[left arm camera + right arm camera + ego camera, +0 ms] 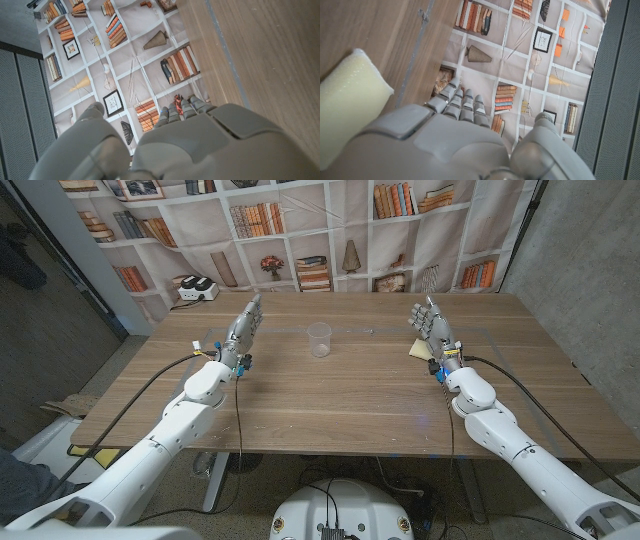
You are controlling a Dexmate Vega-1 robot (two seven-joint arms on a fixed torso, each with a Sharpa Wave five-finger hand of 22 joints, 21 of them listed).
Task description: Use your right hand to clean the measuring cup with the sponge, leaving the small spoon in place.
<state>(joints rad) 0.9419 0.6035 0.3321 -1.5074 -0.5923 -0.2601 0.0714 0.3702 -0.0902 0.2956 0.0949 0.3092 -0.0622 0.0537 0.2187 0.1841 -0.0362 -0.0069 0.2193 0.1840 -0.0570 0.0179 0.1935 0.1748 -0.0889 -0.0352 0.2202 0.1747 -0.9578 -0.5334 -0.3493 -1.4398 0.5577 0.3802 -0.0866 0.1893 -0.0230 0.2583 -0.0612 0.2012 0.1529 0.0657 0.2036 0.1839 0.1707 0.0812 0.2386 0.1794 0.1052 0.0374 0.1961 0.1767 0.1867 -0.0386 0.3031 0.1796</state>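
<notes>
Waiting with both robot hands empty, fingers apart: right robot hand (430,322) beside sponge (420,350), ready to grab; measuring cup (319,339) stood mid-bench (330,405); we spotted no spoon.

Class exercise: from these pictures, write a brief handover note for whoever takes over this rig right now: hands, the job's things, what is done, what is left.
Left hand: open, holds nothing, over the table's left part.
Right hand: open, holds nothing, just beside the sponge.
Measuring cup: upright mid-table, between the hands, untouched. I cannot make out the spoon.
Done: nothing yet.
Left: pick up the sponge with the right hand, wipe the cup.
</notes>
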